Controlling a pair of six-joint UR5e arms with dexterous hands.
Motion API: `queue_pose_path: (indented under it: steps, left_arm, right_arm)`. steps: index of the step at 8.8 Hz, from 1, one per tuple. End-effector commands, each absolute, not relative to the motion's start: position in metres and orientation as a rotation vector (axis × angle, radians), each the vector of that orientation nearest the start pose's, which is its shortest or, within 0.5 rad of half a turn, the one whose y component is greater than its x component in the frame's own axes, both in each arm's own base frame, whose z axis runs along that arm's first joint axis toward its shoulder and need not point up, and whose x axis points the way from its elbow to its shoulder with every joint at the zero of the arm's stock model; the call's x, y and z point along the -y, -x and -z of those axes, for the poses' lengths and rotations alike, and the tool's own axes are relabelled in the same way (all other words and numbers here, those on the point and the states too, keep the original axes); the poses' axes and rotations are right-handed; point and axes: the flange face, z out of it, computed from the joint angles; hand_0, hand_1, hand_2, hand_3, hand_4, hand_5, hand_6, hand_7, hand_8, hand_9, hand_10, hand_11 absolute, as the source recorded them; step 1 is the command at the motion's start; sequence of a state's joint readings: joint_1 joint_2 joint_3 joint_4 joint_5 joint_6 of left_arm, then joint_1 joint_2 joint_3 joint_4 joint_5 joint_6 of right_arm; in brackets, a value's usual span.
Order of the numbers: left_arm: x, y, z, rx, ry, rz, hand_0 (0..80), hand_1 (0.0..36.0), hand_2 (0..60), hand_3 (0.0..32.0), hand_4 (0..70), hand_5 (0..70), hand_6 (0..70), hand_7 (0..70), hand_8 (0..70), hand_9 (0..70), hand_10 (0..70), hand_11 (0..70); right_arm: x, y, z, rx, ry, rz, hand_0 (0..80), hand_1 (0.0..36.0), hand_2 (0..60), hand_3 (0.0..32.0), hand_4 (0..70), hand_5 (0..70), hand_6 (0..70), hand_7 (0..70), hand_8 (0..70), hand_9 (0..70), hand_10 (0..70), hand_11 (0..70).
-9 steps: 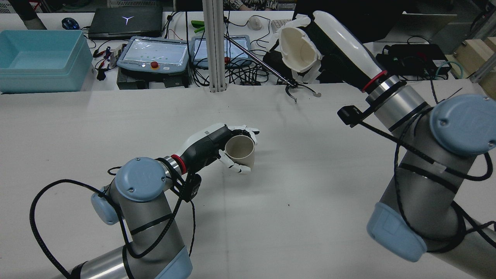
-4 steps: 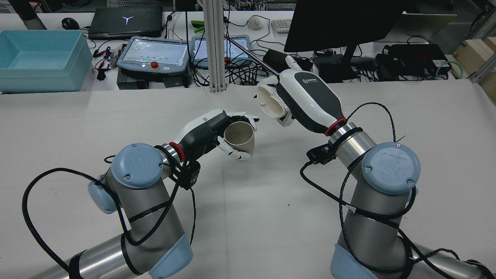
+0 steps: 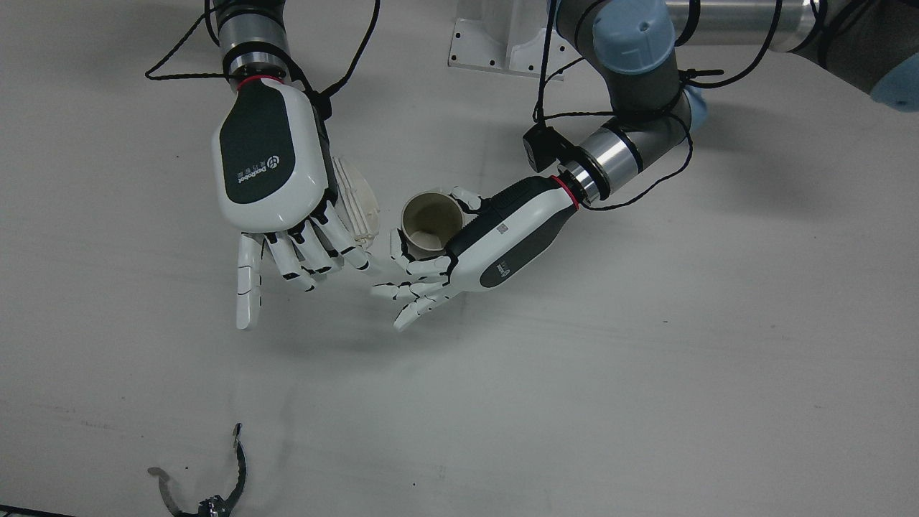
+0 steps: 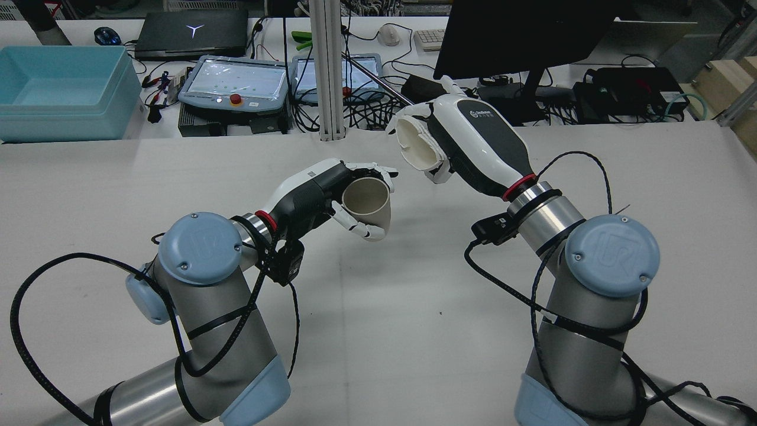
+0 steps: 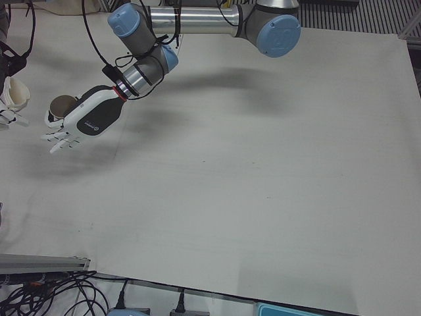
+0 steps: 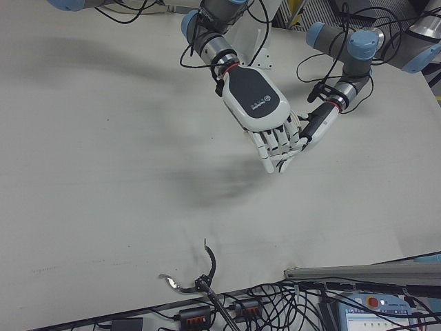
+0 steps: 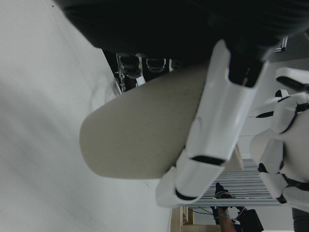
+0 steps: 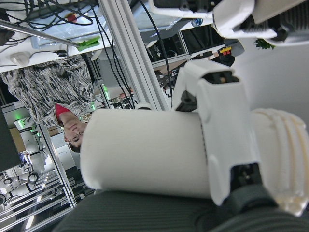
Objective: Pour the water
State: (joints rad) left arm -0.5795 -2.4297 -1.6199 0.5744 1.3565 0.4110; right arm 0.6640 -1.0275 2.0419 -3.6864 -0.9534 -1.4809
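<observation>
Above the middle of the table, the left hand grips a tan cup, while the right hand clasps a white cup tipped on its side, mouth just beside the tan one. Misaligned rims would likely spill. Both the front and rear views show the tan cup's inside.

The left hand is showing white and black, gripping a beige cup; the right hand, white with a black back, is holding a cream ribbed cup; the table is lying pale grey; red rings are banding both wrists.
</observation>
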Motion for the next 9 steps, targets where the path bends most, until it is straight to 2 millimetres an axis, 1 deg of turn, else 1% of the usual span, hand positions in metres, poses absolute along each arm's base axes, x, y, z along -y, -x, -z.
queue_pose_path:
  steps: [1,2,3,4,5,6,7,8,9]
  left_arm:
    - [0.515,-0.446,-0.224,-2.108,0.494,1.4,80.0,36.0,60.0,0.0,44.0,70.0,16.0,15.9,4.4,1.7,3.7,9.4]
    - [0.503,-0.422,-0.257,-2.094,0.483,1.415,80.0,36.0,60.0,0.0,43.1,70.0,15.5,15.5,4.3,1.7,3.7,9.5]
    - [0.49,-0.4,-0.292,-2.081,0.476,1.429,80.0,36.0,60.0,0.0,42.9,70.0,15.2,15.3,4.4,1.6,3.6,9.4]
    - [0.49,-0.377,-0.329,-2.071,0.48,1.474,80.0,36.0,60.0,0.0,43.2,70.0,15.4,15.3,4.5,1.6,3.8,9.7]
    - [0.488,-0.352,-0.366,-2.064,0.487,1.498,80.0,36.0,60.0,0.0,43.0,70.0,15.4,15.1,4.5,1.6,4.0,9.9]
    - [0.494,-0.312,-0.403,-2.074,0.454,1.508,80.0,36.0,60.0,0.0,42.1,70.0,14.8,14.4,4.4,1.4,3.6,9.4]
    - [0.507,-0.273,-0.431,-2.085,0.422,1.508,80.0,36.0,60.0,0.0,42.0,70.0,14.4,14.0,4.2,1.4,3.5,9.3]
    - [0.515,-0.233,-0.464,-2.097,0.385,1.513,80.0,36.0,60.0,0.0,42.9,70.0,14.7,14.5,4.2,1.5,3.6,9.5]
    - [0.522,-0.192,-0.495,-2.114,0.34,1.524,80.0,36.0,60.0,0.0,42.8,70.0,14.8,14.7,4.4,1.5,3.7,9.6]
  right_arm:
    - [0.501,0.22,-0.239,2.13,-0.837,-1.319,80.0,36.0,60.0,0.0,34.3,24.1,54.8,70.0,35.1,47.1,4.6,11.7]
    - [0.507,0.196,-0.256,2.207,-0.719,-1.432,80.0,36.0,60.0,0.0,35.7,24.5,57.2,70.0,36.8,49.4,5.6,13.0]
    - [0.514,0.169,-0.27,2.262,-0.64,-1.522,80.0,36.0,60.0,0.0,35.1,25.4,59.9,70.0,40.4,53.7,8.6,17.4]
    - [0.522,0.131,-0.286,2.3,-0.578,-1.587,80.0,36.0,60.0,0.0,35.1,26.0,62.5,70.0,42.7,57.0,10.3,20.0]
    - [0.525,0.085,-0.314,2.322,-0.503,-1.676,80.0,36.0,60.0,0.0,33.4,26.5,64.0,70.0,44.1,58.9,12.3,22.8]
    - [0.519,0.036,-0.356,2.319,-0.384,-1.792,80.0,36.0,60.0,0.0,34.8,26.9,67.1,70.0,45.4,60.7,13.1,23.9]
    - [0.508,-0.019,-0.385,2.285,-0.361,-1.843,80.0,36.0,60.0,0.0,32.8,27.2,67.6,70.0,46.1,61.8,14.6,26.2]
    - [0.503,-0.066,-0.406,2.293,-0.351,-1.781,80.0,36.0,60.0,0.0,30.4,27.5,67.5,70.0,46.5,62.2,15.7,27.7]
    - [0.494,-0.089,-0.462,2.302,-0.286,-1.758,80.0,36.0,60.0,0.0,18.2,28.4,65.4,70.0,46.5,61.9,20.1,34.5]
